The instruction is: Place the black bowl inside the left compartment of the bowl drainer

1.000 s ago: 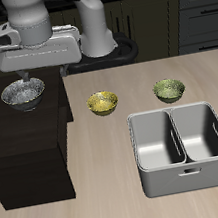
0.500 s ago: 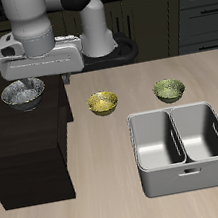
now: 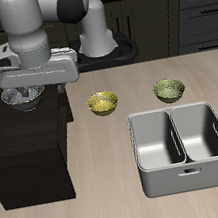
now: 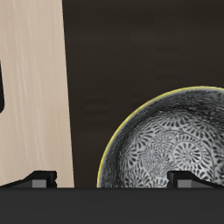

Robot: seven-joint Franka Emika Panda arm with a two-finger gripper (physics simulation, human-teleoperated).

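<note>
The black bowl rests on top of a dark cabinet, with its silvery patterned inside facing up. My gripper hangs just above the bowl and covers part of it in the exterior view. In the wrist view the gripper is open, its fingertips spread wide, one over the bowl and the other over the wooden table. The grey bowl drainer stands on the wooden table nearer the front edge, both wells empty.
Two small yellow-green bowls sit on the table between the cabinet and the drainer's back rim. The cabinet top lies higher than the table surface. Dark kitchen drawers run along the back.
The arm has come down over the black bowl. The bowl and the drainer have not moved.
</note>
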